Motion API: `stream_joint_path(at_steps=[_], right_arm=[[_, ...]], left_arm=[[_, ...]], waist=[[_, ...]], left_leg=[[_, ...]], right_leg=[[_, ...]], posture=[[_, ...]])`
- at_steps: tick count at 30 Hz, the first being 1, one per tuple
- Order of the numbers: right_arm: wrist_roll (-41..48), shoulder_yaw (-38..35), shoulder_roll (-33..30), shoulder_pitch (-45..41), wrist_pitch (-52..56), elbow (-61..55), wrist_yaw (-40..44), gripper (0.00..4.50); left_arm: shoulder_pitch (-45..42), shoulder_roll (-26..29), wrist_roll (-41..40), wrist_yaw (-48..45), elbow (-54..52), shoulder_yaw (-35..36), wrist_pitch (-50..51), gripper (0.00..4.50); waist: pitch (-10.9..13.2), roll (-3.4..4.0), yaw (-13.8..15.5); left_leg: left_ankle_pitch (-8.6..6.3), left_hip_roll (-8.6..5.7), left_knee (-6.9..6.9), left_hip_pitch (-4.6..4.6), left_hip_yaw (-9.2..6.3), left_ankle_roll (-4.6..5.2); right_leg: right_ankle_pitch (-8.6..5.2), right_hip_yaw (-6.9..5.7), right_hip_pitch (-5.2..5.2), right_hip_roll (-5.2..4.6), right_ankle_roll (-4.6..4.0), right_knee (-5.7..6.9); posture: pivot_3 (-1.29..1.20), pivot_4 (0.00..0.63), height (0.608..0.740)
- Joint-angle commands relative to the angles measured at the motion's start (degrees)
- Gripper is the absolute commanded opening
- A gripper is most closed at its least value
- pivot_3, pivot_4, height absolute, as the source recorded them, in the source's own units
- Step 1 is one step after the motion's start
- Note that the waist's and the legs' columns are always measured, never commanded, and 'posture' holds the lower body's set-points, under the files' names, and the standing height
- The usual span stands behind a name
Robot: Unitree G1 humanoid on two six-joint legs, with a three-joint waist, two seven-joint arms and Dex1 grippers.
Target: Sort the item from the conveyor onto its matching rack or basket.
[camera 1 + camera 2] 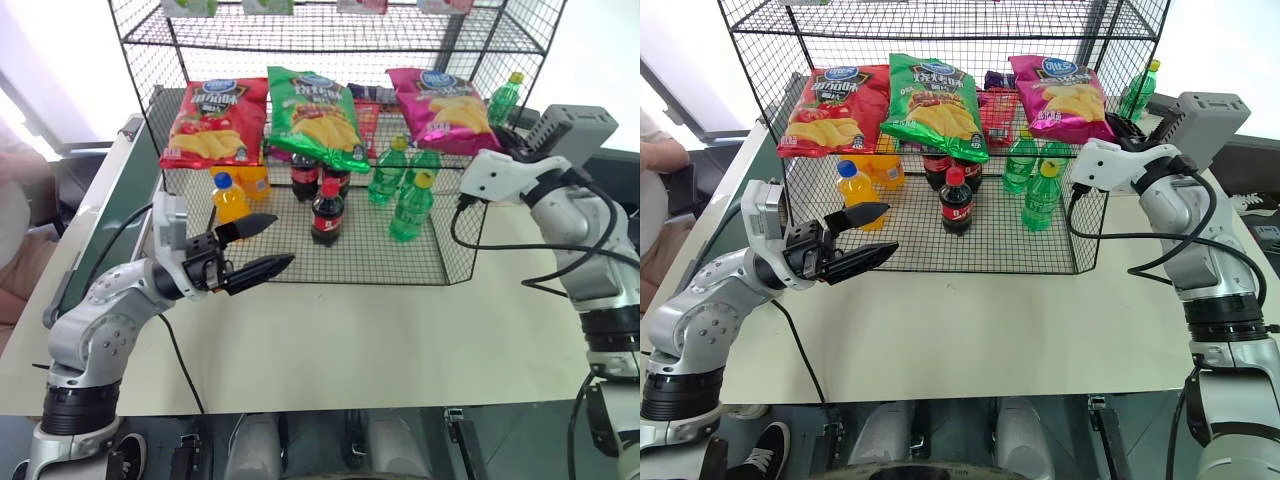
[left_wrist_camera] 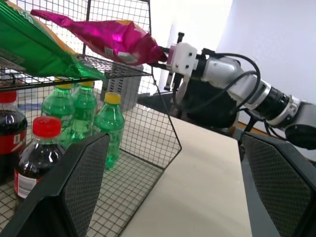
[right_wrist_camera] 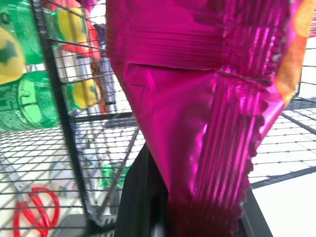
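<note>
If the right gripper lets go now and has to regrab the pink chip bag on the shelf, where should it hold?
Take the pink chip bag by its crimped end seam at the rack's open right side, where the right gripper pinches it now. That seam is flat and thin; the body is puffy.

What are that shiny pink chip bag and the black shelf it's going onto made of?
The pink chip bag looks like thin metallised plastic film: glossy, creased, with a ribbed, zigzag-cut sealed edge, pinched in the right tool. The black shelf appears to be metal wire in a fine grid, probably painted or coated matte black; the coating itself can't be confirmed.
</note>
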Motion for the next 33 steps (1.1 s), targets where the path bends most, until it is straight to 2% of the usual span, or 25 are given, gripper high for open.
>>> stream_joint_path(at_steps=[1,6,8,10,12,16,23,30,33], right_arm=[[-0.61,-0.41,-0.69,-3.24,0.12,0.97,-2.02,0.05],[1.17,0.2,-0.45,-4.49,-0.31,2.85,-1.34,0.05],[1.8,0.12,-0.79,-4.4,-0.87,3.05,-1.04,1.09],[3.17,-0.15,-0.98,-4.33,-0.83,3.33,0.08,1.66],[4.6,-0.41,-1.53,-4.49,-1.4,3.42,1.55,2.69],[12.44,-2.26,-2.72,-7.34,0.92,3.97,10.14,4.44],[21.04,-2.95,-5.71,-11.23,2.97,5.33,21.95,4.44],[32.4,-6.3,-6.86,-8.64,8.63,0.64,31.32,4.44],[34.83,-7.06,-8.7,-5.68,7.27,-0.82,34.85,4.44]], left_arm=[[0.02,-0.15,-1.37,0.64,-2.6,0.9,-0.17,4.5],[0.26,0.05,-1.07,0.59,-2.55,0.85,-0.56,4.5],[0.37,0.09,-1.15,0.72,-2.54,0.98,-0.51,4.5],[0.59,0.04,-1.15,0.8,-2.68,0.92,-0.51,4.5],[0.72,-0.1,-1.16,0.98,-2.83,0.79,-0.48,4.5],[1.27,-0.26,-0.84,0.93,-2.82,0.52,-0.81,4.5],[1.43,-0.48,-0.41,0.77,-2.35,0.08,-1.12,4.5],[2.34,-0.49,-0.58,1.08,-2.97,0.16,-0.94,4.5],[2.31,-0.61,-0.56,1.19,-3.06,0.0,-0.96,4.5]], waist=[[0.0,0.0,0.02],[0.0,0.0,0.08],[0.0,0.0,0.05],[0.0,0.0,0.06],[0.0,0.0,0.03],[-0.01,-0.01,0.03],[-0.01,-0.01,0.19],[-0.01,-0.01,0.29],[-0.01,-0.01,0.42]], left_leg=[[0.0,0.0,0.0,0.0,0.0,0.0],[0.0,0.0,0.0,0.0,0.0,0.0],[0.0,0.0,0.0,0.0,0.0,0.0],[0.01,0.0,0.0,0.0,0.0,-0.01],[0.01,0.0,0.0,0.0,0.0,-0.01],[-0.01,0.0,0.03,0.05,-0.01,0.02],[-0.02,-0.01,0.04,0.04,-0.01,0.04],[-0.02,-0.01,0.05,0.04,-0.01,0.04],[-0.02,-0.01,0.05,0.04,-0.01,0.04]], right_leg=[[0.0,0.0,0.0,0.0,0.0,0.0],[0.0,0.0,0.0,0.0,0.0,0.0],[0.0,0.0,0.0,0.0,0.0,0.0],[0.0,0.0,0.0,0.0,0.0,0.0],[0.0,0.0,0.0,0.0,0.0,0.01],[0.0,0.0,0.06,0.0,0.0,0.02],[0.01,-0.01,0.07,-0.01,0.0,0.01],[0.01,-0.01,0.08,-0.02,0.01,0.02],[0.01,-0.02,0.08,-0.02,0.01,0.01]], posture=[[0.0,0.15,0.74],[0.0,0.15,0.74],[0.0,0.15,0.74],[0.0,0.15,0.74],[0.0,0.15,0.74],[0.0,0.15,0.74],[0.0,0.15,0.74],[0.0,0.15,0.74],[0.0,0.15,0.74]])
